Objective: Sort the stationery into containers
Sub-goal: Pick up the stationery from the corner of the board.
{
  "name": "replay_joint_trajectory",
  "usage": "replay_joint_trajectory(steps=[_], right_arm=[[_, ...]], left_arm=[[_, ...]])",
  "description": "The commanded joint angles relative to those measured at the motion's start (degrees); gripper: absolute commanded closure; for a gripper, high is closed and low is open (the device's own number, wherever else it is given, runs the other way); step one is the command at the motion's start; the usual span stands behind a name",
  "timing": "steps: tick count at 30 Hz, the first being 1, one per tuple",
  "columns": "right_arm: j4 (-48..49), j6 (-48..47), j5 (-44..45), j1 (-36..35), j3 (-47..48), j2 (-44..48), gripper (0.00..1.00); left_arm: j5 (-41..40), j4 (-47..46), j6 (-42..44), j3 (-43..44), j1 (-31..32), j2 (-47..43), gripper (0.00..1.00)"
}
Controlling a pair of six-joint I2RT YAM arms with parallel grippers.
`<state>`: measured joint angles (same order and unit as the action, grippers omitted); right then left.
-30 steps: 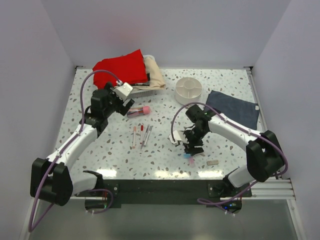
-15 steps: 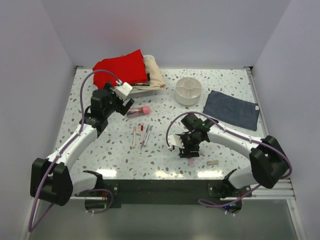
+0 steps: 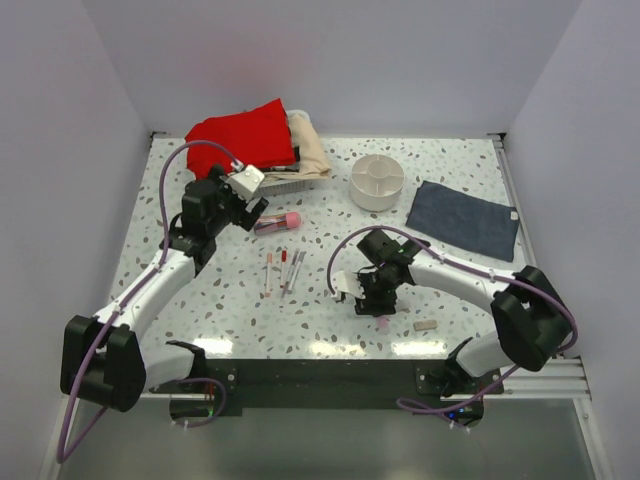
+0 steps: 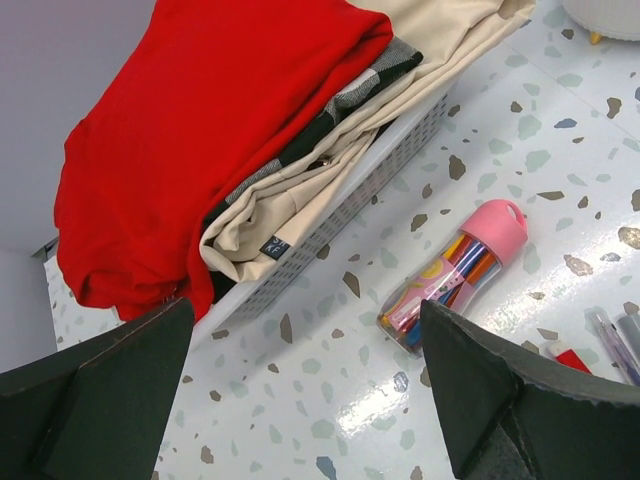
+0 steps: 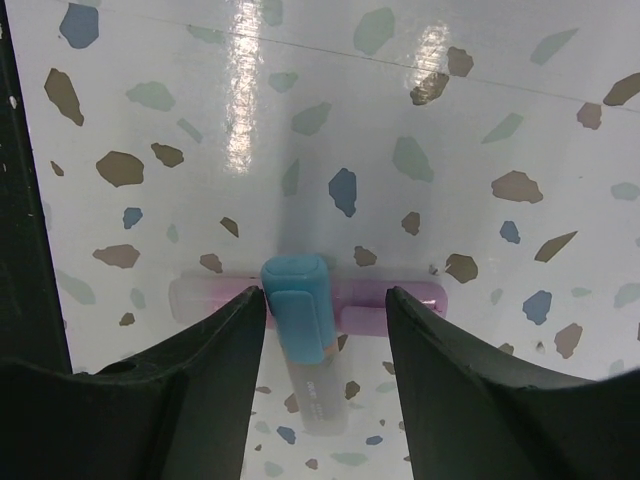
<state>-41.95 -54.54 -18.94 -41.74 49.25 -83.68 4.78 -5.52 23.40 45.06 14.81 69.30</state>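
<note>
In the right wrist view my right gripper (image 5: 326,295) is open and straddles a blue-capped marker (image 5: 300,320). The left finger is right against the cap and the right finger stands apart from it. That marker lies across a pink marker (image 5: 405,297) on the table. From above, the right gripper (image 3: 377,303) is low over the pink marker (image 3: 382,322), with a beige eraser (image 3: 426,324) to its right. The thin pens (image 3: 285,268) lie mid-table. My left gripper (image 3: 258,207) hangs wide open beside the pink-capped tube (image 4: 455,270). The white organiser (image 3: 377,181) stands at the back.
A white mesh basket (image 3: 292,181) holding a red cloth (image 3: 243,132) and a beige cloth (image 3: 312,148) sits at the back left. A dark blue-grey cloth (image 3: 463,217) lies at the right, near the organiser.
My right gripper has shifted a little left and down over the markers, and its jaws have narrowed around the blue one. The left arm has not moved.
</note>
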Motion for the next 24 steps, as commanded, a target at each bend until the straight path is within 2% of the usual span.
replay_joint_trajectory(steps=[1,4,5,7,8,10,11,14,16,19,20,24], right_arm=[[0.99,1.28,0.22,-0.45,0.67,-1.22,0.46],[1.17,1.81,0.13,-0.54,0.93,-1.84,0.53],[1.26,2.07,0.13,-0.54,1.1,-2.1,0.62],[0.91,2.07,0.22,-0.54,1.37,-2.36,0.69],[0.74,2.07,0.31,-0.54,1.81,-2.45,0.79],[-0.23,2.16,-0.13,-0.54,2.42,-2.45,0.87],[-0.58,2.51,0.13,-0.54,3.56,-2.45,0.94],[-4.17,1.56,1.36,0.95,7.15,-3.5,1.0],[-8.73,0.41,0.4,4.1,10.23,-4.21,1.0],[-16.1,-0.65,-3.2,9.37,20.32,-6.05,1.0],[-17.79,-1.17,-4.69,10.78,26.79,-6.84,1.0],[-16.33,5.13,-9.09,17.73,40.55,-10.09,1.0]], left_arm=[[0.06,-2.92,-1.07,-1.2,0.22,-1.01,0.0],[0.15,-2.92,-0.99,-1.38,0.22,-0.92,0.0],[0.06,-2.92,-0.9,-1.38,0.22,-0.92,0.0],[0.15,-2.92,-0.9,-1.29,0.22,-0.83,0.0],[0.23,-2.92,-0.98,-1.29,0.22,-0.66,0.0],[0.5,-3.01,-0.9,-1.11,0.22,-0.48,0.0],[0.58,-2.92,-0.98,-1.03,0.22,-0.13,0.0],[0.85,-2.04,-0.64,0.11,0.22,0.49,0.0],[1.29,-1.6,-0.02,0.64,0.22,0.92,0.0],[2.16,-1.51,0.95,0.91,0.22,2.07,0.0],[2.69,-1.6,0.95,0.91,0.22,2.68,0.0],[6.46,-3.09,-1.07,2.31,0.31,4.35,0.0]])
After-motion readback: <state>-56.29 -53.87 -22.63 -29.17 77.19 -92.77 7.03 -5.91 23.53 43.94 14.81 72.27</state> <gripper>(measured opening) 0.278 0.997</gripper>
